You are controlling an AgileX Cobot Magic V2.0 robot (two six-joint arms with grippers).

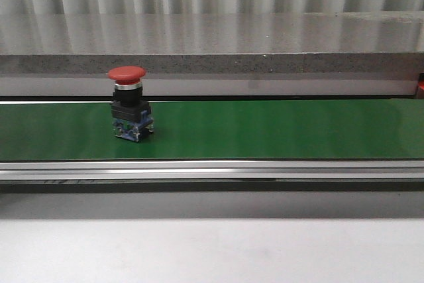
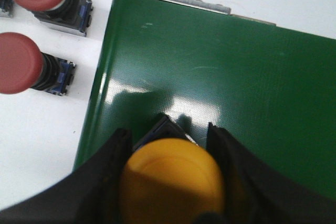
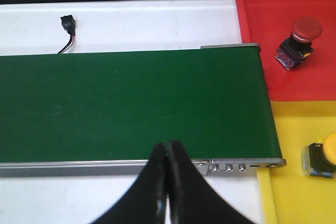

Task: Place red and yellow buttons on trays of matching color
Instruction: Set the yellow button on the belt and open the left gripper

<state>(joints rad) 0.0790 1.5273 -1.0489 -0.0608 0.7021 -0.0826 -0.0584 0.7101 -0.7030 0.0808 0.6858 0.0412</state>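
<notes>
Yellow filled the space between our left claw [image 2: 170,182] fingers: the yellow button [image 2: 172,179] sat clamped by its cap, its dark base just over the near end of the green belt [image 2: 220,77]. We judged the step to be setting this button down on the belt, so lowering it straight until the base sat flat, then opening without a sideways drag, would keep it upright; the body looked top-heavy under its wide cap and likely to tip.

Off the belt edge, to one side of that claw, 2 red buttons [image 2: 23,61] lay on the white surface [image 2: 37,129], apart from the fingers and out of the way.

In the front view 1 red button [image 1: 130,103] stood upright on the belt, well clear of any claw.

Our right claw [image 3: 167,182] hung shut and empty, its tips pressed together above the belt's far end. Beyond and beside it lay the red tray [image 3: 262,35], already holding 1 red button, and the yellow tray [image 3: 294,182], holding 1 yellow one. A small black connector [image 3: 67,24] with its wire lay on the surface past the belt, harmless where it was.
</notes>
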